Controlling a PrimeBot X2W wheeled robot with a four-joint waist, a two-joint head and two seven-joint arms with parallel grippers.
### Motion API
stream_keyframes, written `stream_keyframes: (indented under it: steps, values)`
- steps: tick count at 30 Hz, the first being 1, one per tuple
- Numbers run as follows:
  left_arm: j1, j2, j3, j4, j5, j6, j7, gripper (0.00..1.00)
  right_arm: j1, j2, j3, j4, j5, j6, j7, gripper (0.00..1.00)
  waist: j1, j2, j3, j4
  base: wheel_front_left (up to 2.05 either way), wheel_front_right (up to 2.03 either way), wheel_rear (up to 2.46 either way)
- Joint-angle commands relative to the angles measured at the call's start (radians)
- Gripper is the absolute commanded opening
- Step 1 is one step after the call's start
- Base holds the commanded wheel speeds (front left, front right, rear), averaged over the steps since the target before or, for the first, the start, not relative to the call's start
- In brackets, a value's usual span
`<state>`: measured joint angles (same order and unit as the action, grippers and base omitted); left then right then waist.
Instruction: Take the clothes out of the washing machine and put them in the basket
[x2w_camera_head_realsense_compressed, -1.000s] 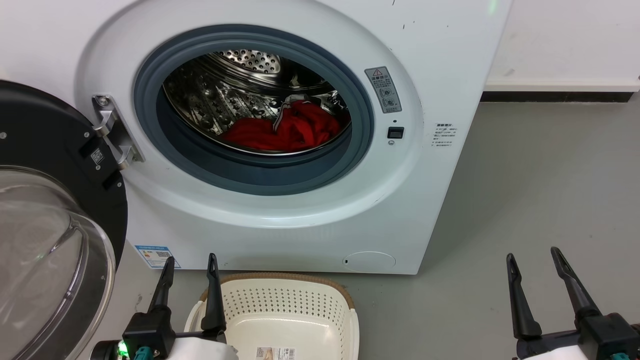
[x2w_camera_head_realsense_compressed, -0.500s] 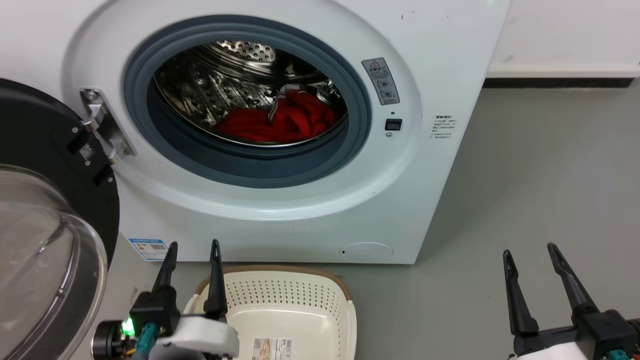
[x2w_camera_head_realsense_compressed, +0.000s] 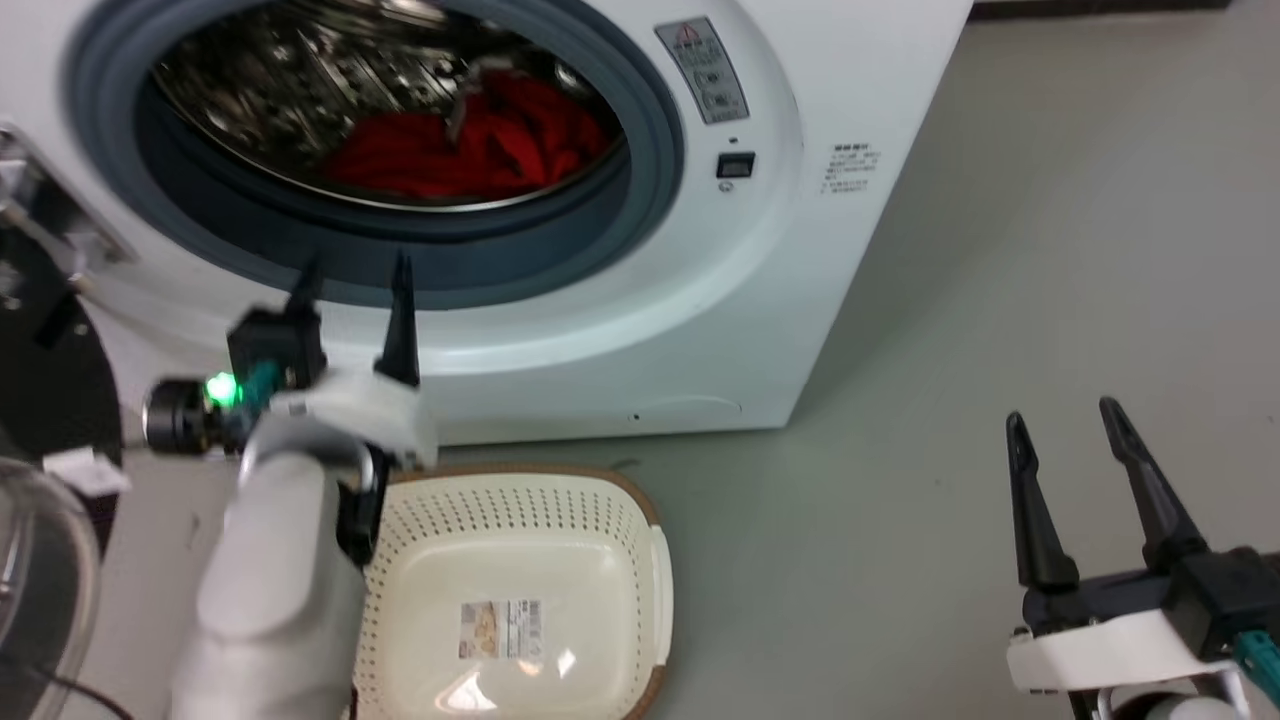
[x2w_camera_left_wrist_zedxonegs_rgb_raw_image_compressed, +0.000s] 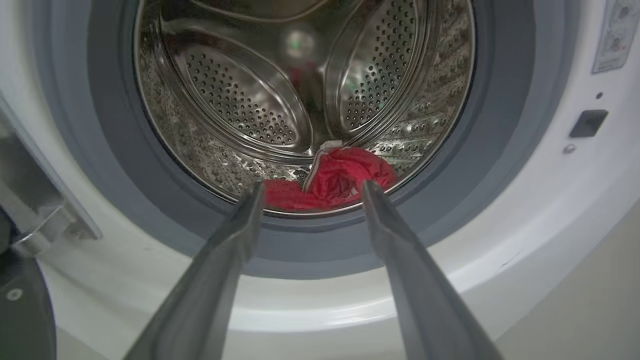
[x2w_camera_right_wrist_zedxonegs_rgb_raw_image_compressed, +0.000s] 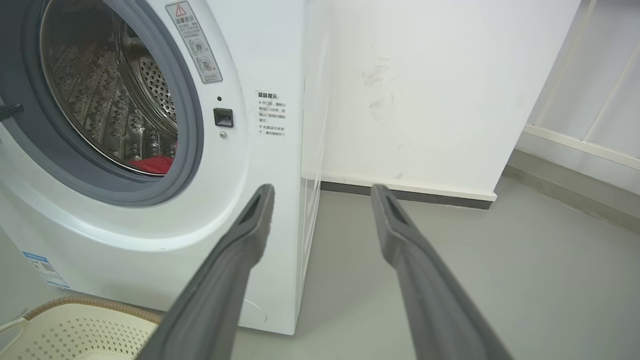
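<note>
The clothes (x2w_camera_head_realsense_compressed: 470, 145), a bright red heap with a white edge, lie at the bottom of the steel drum of the white washing machine (x2w_camera_head_realsense_compressed: 760, 260), whose door stands open. In the left wrist view the clothes (x2w_camera_left_wrist_zedxonegs_rgb_raw_image_compressed: 340, 177) show just past the fingertips. My left gripper (x2w_camera_head_realsense_compressed: 353, 262) is open and empty, raised in front of the grey door ring's lower edge, outside the drum. The cream basket (x2w_camera_head_realsense_compressed: 520, 590) sits on the floor below the opening, holding nothing but its label. My right gripper (x2w_camera_head_realsense_compressed: 1062, 412) is open and empty, low at the right over the floor.
The black-rimmed glass door (x2w_camera_head_realsense_compressed: 40, 540) hangs open at the far left, close to my left arm. Grey floor (x2w_camera_head_realsense_compressed: 1000, 250) stretches to the right of the machine, up to a white wall (x2w_camera_right_wrist_zedxonegs_rgb_raw_image_compressed: 425, 85) with a dark skirting.
The camera has tipped down and moved closer. My left gripper has moved forward to the door ring. The right gripper has moved only a little.
</note>
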<state>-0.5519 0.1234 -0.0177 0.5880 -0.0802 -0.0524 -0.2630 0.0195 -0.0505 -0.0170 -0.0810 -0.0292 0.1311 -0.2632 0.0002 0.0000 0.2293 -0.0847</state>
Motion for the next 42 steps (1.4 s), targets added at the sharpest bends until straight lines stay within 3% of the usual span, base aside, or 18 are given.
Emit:
stream_keyframes:
  steps: [1, 9, 21, 33, 42]
  values:
    - [-0.032, 0.012, -0.004, 0.031, 0.013, -0.005, -0.003, 1.00, -0.017, 0.001, 0.001, -0.003, 0.012, -0.001, -0.002, 1.00, -0.0002, 0.0000, 0.071, -0.042, 0.00, 0.00, 0.00]
    - [-0.411, 0.103, -0.043, 0.299, 0.022, -0.053, 0.079, 1.00, -0.112, 0.001, 0.016, -0.009, 0.060, -0.001, -0.002, 1.00, -0.0002, 0.0000, 0.233, -0.122, 0.00, 0.00, 0.00]
    - [-0.832, 0.197, -0.135, 0.477, -0.098, -0.077, 0.332, 1.00, -0.214, 0.002, 0.029, -0.025, 0.131, -0.001, -0.002, 1.00, -0.0002, 0.0000, 0.422, -0.206, 0.00, 0.00, 0.00]
    - [-1.036, 0.304, -0.325, 0.485, -0.245, -0.076, 0.724, 1.00, -0.254, 0.002, 0.058, -0.034, 0.171, -0.001, -0.002, 1.00, -0.0002, 0.0000, 0.528, -0.245, 0.00, 0.00, 0.00]
    - [-1.047, 0.348, -0.410, 0.441, -0.319, -0.076, 0.833, 1.00, -0.273, 0.002, 0.064, -0.036, 0.191, -0.001, -0.002, 1.00, -0.0002, 0.0000, 0.566, -0.257, 0.00, 0.00, 0.00]
